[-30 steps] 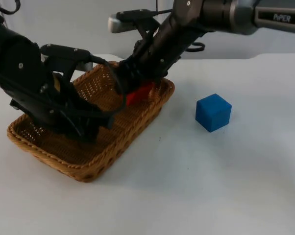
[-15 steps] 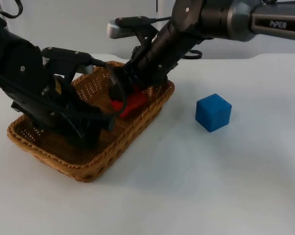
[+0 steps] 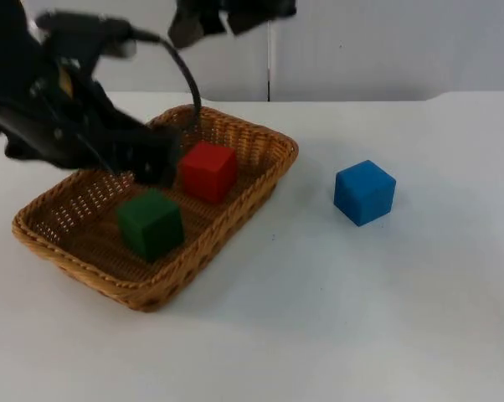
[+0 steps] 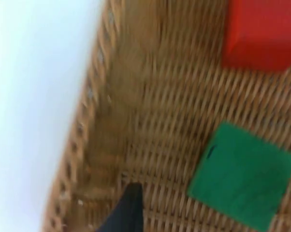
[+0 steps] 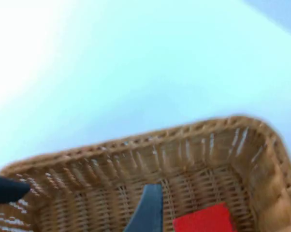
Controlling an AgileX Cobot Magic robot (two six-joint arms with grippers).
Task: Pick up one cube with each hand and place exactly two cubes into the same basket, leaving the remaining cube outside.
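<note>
A woven basket [image 3: 252, 197] stands on the left of the table and holds two cubes. The red cube [image 3: 208, 170] rests near its far end, and the green cube [image 3: 151, 224] lies closer to the front. Both lie free. A blue cube [image 3: 365, 192] sits alone on the table to the right of the basket. My left gripper [image 3: 156, 161] hovers open above the basket's left half; its fingertips [image 4: 130, 209] are well above the green cube [image 4: 242, 181]. My right gripper [image 5: 78, 198] is lifted high over the basket's far end, open and holding nothing, with the red cube [image 5: 203, 220] below it.
The grey partition wall [image 3: 361, 42] closes off the back of the table. White table top [image 3: 361, 318] stretches in front of and to the right of the basket.
Both arms have lifted up out of the basket. The right arm has risen almost straight up, leaving the red cube. The green cube now lies uncovered where the left gripper was.
</note>
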